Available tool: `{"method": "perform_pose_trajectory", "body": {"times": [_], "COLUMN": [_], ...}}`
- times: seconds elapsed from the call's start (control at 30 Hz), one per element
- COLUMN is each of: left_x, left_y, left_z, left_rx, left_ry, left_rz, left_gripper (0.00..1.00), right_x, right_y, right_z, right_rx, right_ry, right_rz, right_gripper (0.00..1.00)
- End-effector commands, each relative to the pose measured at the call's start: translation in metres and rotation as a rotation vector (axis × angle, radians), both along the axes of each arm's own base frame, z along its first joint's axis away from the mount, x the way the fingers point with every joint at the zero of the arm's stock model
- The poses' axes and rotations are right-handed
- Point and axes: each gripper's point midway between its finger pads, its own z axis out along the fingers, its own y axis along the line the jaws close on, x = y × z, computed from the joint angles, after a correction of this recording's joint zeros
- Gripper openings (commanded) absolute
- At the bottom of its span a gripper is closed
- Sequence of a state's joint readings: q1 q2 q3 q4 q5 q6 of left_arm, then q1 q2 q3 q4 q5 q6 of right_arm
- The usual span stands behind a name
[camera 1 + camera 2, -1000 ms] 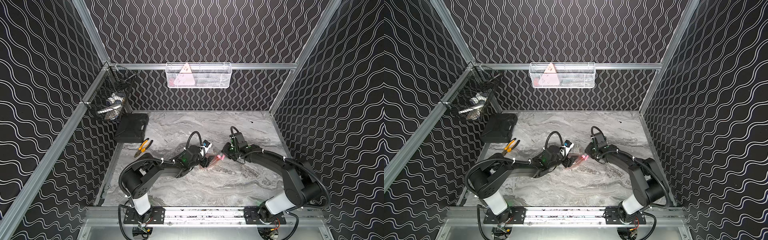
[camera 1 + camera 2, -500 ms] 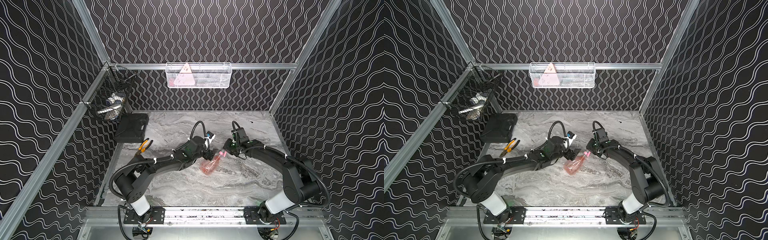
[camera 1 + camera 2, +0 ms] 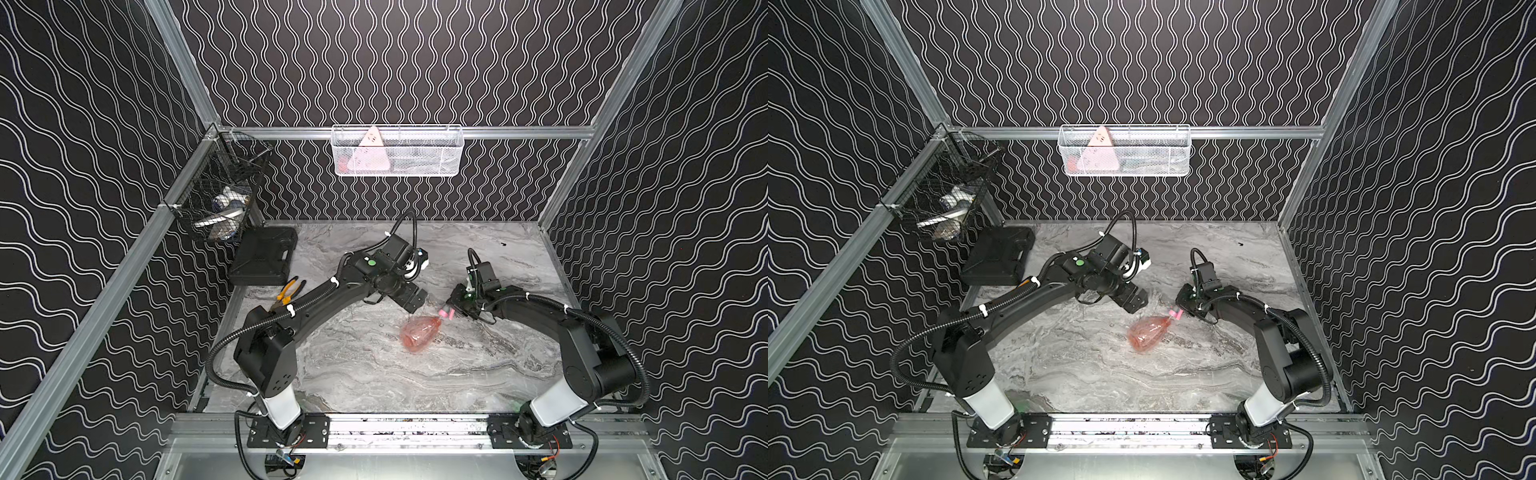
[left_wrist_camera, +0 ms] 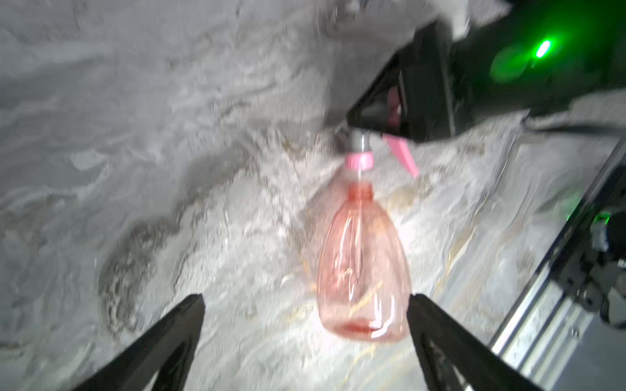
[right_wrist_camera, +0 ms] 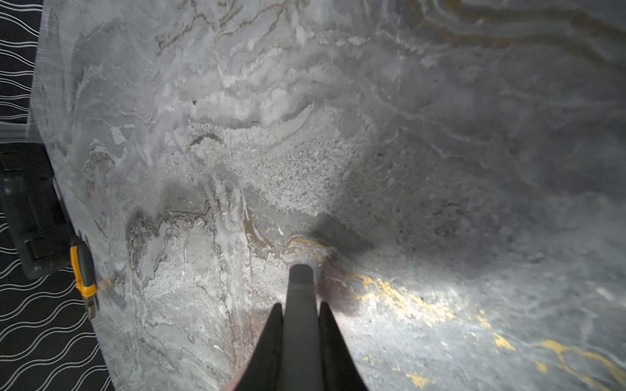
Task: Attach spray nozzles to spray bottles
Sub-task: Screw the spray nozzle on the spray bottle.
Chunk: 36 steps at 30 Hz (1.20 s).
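Your right end effector (image 3: pixel 454 306) is pinched tight on the spray nozzle (image 4: pixel 360 160). Its collar sits just off the neck of the spray bottle (image 4: pixel 364 267), not touching it, with only the thin tube bridging the gap. The bottle lies on its side on the desk (image 3: pixel 353 374), its long axis running neck-first toward that right end effector. Your left end effector (image 4: pixel 306 299) hangs near its base, spread wide and empty. The right jaws bury the nozzle head, and blur hides the threads.

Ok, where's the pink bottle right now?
In both top views the pink bottle lies on the marble table between the open left gripper and the right gripper, its neck toward the nozzle that gripper holds.
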<state>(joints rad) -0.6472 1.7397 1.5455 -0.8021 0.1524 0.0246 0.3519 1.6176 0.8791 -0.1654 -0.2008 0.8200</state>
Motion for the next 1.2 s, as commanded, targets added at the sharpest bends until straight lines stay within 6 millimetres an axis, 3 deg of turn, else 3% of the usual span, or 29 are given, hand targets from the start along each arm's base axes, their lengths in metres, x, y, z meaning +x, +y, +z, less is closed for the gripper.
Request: {"method": "perform_pose_trajectory", "body": {"times": [0.0, 0.13, 0.27, 0.57, 0.8, 1.17], "left_x": [-0.033, -0.036, -0.041, -0.049, -0.050, -0.062], "left_y": [0.013, 0.006, -0.001, -0.035, -0.037, -0.034], "left_z": [-0.025, -0.036, -0.041, -0.063, -0.086, -0.116], "left_rx": [0.088, 0.060, 0.154, 0.164, 0.292, 0.277], "left_ry": [0.189, 0.240, 0.214, 0.134, 0.057, 0.064], "left_rz": [-0.032, 0.015, -0.014, 0.006, -0.043, -0.037], "left_gripper": [0.99, 0.99, 0.99, 0.99, 0.99, 0.98], "right_x": [0.010, 0.011, 0.010, 0.010, 0.010, 0.009], "right_y": [0.007, 0.005, 0.003, 0.002, 0.003, 0.001], "right_z": [0.008, 0.010, 0.009, 0.006, 0.008, 0.006], "right_rx": [0.044, 0.035, 0.022, 0.013, 0.019, 0.019], "right_ry": [-0.042, -0.050, -0.050, -0.049, -0.054, -0.048], "right_rz": [-0.001, -0.007, -0.005, -0.006, -0.004, -0.006], "right_gripper": [0.17, 0.17, 0.17, 0.16, 0.16, 0.16]}}
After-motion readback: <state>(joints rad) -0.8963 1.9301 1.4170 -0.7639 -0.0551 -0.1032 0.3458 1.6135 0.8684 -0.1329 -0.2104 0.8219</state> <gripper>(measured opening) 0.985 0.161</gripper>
